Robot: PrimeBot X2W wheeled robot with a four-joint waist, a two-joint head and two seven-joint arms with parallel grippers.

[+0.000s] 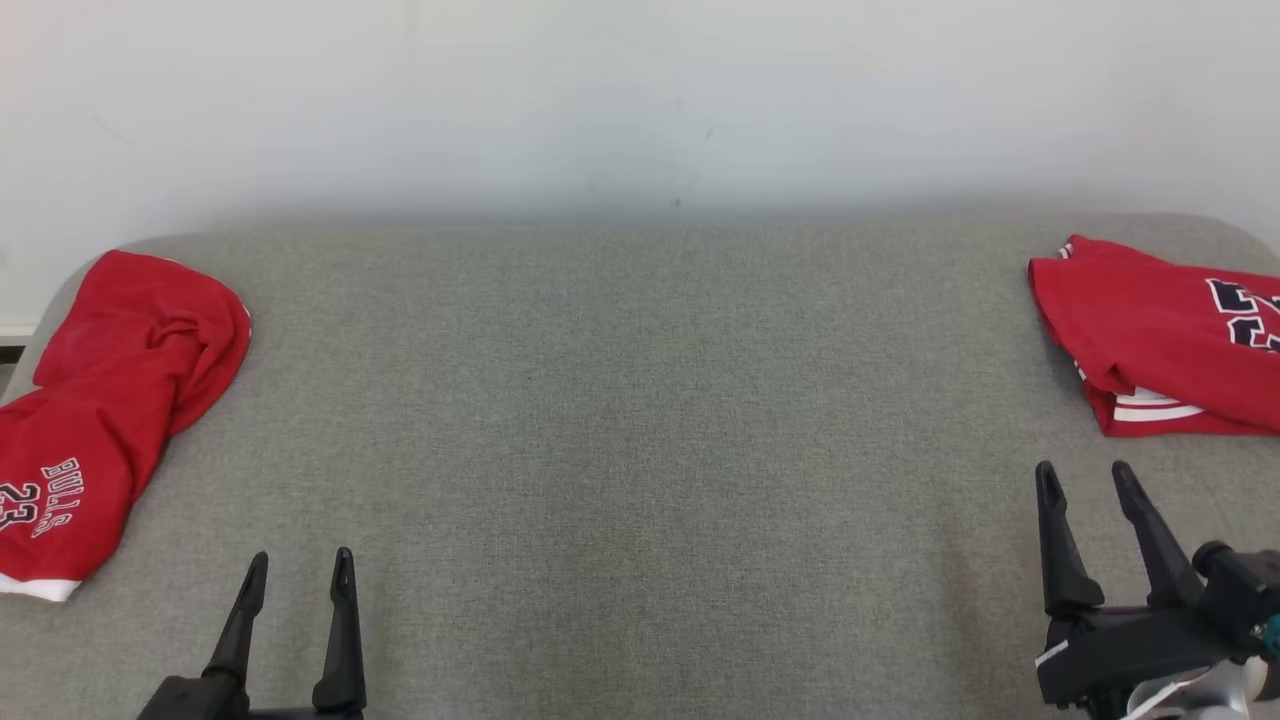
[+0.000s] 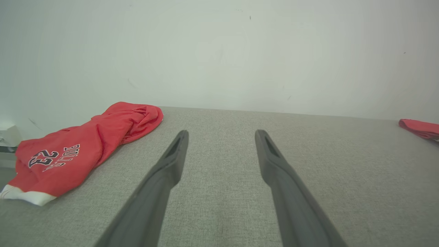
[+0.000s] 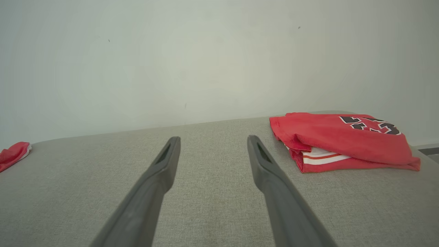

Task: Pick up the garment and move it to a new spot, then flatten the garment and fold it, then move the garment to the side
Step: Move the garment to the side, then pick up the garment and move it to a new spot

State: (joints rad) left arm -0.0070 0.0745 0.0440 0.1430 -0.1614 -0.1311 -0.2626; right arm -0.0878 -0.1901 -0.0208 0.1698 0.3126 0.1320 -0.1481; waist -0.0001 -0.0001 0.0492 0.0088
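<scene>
Left gripper (image 1: 300, 557), right gripper (image 1: 1082, 468): both spread wide, empty. Crumpled jersey (image 1: 110, 400) far left; folded jersey (image 1: 1160, 330) right. Risk I see: grabbing the folded one, undoing it.

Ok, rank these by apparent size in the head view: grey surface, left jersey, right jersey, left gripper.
1. grey surface
2. left jersey, crumpled
3. right jersey, folded; the frame edge cuts both jerseys, so their order is unsure
4. left gripper

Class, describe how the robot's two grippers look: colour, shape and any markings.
The left gripper and right gripper each have two long, slim, dark grey fingers tapering to narrow tips, with a slot-like recess near each tip. The right one's base is black and blocky.
</scene>
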